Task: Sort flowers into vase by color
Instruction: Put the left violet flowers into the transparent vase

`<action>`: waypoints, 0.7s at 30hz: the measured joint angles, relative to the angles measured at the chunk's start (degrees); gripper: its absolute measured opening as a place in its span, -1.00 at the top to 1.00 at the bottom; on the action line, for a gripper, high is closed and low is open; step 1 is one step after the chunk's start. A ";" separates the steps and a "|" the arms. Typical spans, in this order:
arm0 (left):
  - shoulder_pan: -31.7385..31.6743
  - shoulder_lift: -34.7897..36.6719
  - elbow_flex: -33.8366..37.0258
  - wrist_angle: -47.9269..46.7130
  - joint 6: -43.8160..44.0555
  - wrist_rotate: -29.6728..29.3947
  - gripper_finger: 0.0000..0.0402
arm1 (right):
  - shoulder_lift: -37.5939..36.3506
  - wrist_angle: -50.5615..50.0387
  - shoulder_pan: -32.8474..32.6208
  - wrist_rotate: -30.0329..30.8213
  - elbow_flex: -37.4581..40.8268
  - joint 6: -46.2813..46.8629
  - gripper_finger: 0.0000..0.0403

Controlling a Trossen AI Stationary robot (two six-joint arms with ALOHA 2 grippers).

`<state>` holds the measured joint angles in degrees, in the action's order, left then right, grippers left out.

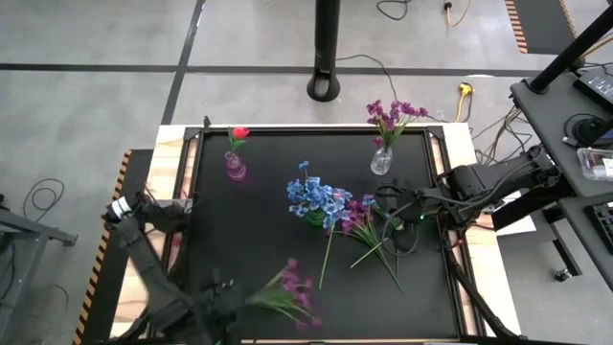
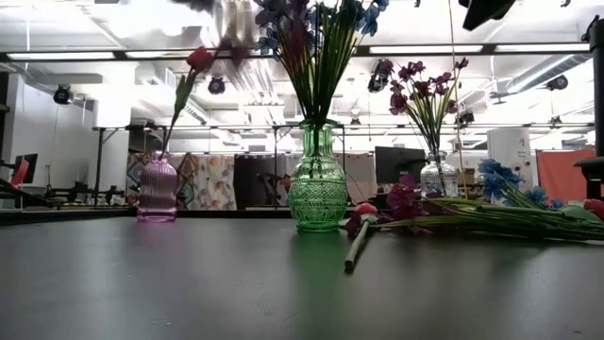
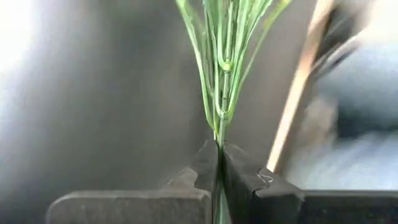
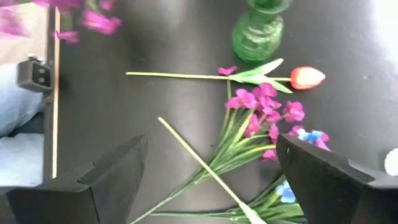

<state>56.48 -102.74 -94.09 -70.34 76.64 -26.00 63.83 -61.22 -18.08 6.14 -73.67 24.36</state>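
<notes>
Table [image 1: 249, 230] from above, left gripper [image 1: 233, 305] at near edge clamped on purple spray [image 1: 292, 290], right gripper [image 1: 397, 203] spread wide over loose flowers [image 1: 369, 230], blue blooms [image 1: 316, 198] in green vase [image 2: 317, 189], red tulip [image 2: 199, 59] in pink vase [image 2: 157, 189], purple flowers [image 2: 425, 90] in clear vase [image 2: 436, 175], left wrist: fingers [image 3: 242, 180] pinching green stems [image 3: 219, 68], right wrist: loose tulip [image 4: 306, 77] beside green vase.

Both arms are dark, nearly black, built of jointed tubular links. The left arm [image 1: 144, 240] wears a pale ring with a small red-and-blue mark near one joint. The right arm [image 1: 498, 180] trails looped black cables toward its fingers. The left gripper [image 3: 219, 180] has flat, matte dark fingers with angular tips; the right gripper [image 4: 208, 180] has broad, wedge-shaped dark fingers.
</notes>
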 joint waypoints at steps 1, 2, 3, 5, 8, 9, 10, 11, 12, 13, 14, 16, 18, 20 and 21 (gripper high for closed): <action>1.51 0.02 -0.71 1.98 -0.93 -6.43 1.00 | -0.04 0.17 -0.47 -0.01 -0.02 0.10 -0.73; 2.72 0.04 -1.22 3.57 -2.54 -12.62 1.00 | -0.09 0.12 -1.01 -0.03 -0.22 0.26 -0.73; 3.62 0.04 -1.59 4.76 -4.63 -18.19 1.00 | -0.21 0.17 -1.68 -0.05 -0.51 0.32 -0.73; 4.12 0.08 -1.91 7.32 -9.53 -25.27 1.00 | -0.67 0.85 -3.22 0.05 -0.87 0.31 -0.73; 2.43 0.08 -1.81 11.42 -19.80 -31.77 1.00 | -1.47 5.41 -6.55 0.77 -0.81 -2.04 -0.73; 1.38 0.08 -1.65 13.74 -24.42 -33.49 1.00 | -1.56 7.40 -8.08 1.51 -0.64 -3.08 -0.73; 0.35 0.08 -1.56 15.67 -29.23 -34.53 1.00 | -1.57 9.25 -9.67 2.49 -0.41 -3.96 -0.73; -0.67 0.08 -1.51 17.65 -34.55 -34.87 1.00 | -1.57 10.86 -11.34 3.93 -0.20 -5.03 -0.73; -1.88 0.03 -1.46 20.08 -39.74 -35.43 1.00 | -1.52 12.37 -12.91 5.72 -0.03 -6.11 -0.73; -3.10 0.02 -1.45 23.03 -44.97 -36.17 1.00 | -1.44 13.42 -14.47 7.98 0.08 -6.63 -0.73; -4.37 0.02 -1.45 26.62 -50.66 -36.19 1.00 | -1.42 13.74 -15.93 10.78 0.19 -7.20 -0.73; -7.19 0.02 -1.45 34.18 -62.40 -32.53 1.00 | -1.40 13.73 -18.88 16.75 0.62 -7.45 -0.73; -9.92 0.02 -1.45 40.80 -72.64 -25.19 1.00 | -1.40 13.77 -21.74 22.16 1.34 -7.46 -0.73; -12.49 0.00 -1.41 45.40 -79.41 -19.14 1.00 | -1.43 14.49 -24.54 26.03 2.64 -7.46 -0.73; -13.64 0.00 -1.41 46.93 -81.56 -16.91 1.00 | -1.49 15.33 -25.86 27.35 3.52 -7.48 -0.73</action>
<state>42.84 -102.73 -95.50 -23.42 -4.92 -42.91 62.35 -45.89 -43.94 33.50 -70.15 16.88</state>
